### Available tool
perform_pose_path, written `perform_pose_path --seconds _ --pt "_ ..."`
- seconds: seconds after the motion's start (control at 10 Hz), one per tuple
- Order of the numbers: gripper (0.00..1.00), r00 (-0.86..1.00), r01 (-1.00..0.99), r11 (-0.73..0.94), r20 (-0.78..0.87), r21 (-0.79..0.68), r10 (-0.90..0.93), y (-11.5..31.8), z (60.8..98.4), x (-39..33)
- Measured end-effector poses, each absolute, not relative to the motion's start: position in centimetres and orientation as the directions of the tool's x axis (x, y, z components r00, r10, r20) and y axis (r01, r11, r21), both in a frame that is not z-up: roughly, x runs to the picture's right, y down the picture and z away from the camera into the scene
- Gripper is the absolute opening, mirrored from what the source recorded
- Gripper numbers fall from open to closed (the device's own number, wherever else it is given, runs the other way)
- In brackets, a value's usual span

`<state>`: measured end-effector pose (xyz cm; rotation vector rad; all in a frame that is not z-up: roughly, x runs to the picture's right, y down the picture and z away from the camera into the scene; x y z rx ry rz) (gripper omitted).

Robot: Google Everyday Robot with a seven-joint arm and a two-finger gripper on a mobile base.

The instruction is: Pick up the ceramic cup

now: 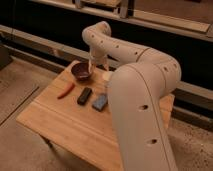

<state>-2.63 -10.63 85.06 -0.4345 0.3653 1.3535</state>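
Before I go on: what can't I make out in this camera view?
Ceramic cup: camera view, its right side is hidden behind the robot's own arm; only its left part shows.
Gripper, well above the table, between the dark bowl and the cup: blurred, but not touching the cup.
Table: its right part is covered by the arm.
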Motion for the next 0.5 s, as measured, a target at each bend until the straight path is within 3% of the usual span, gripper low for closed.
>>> perform_pose_path --seconds 0.5 --pt "0.65 0.055 -0.996 0.084 -0.542 0.029 0.839 -10.17 84.44 -2.01"
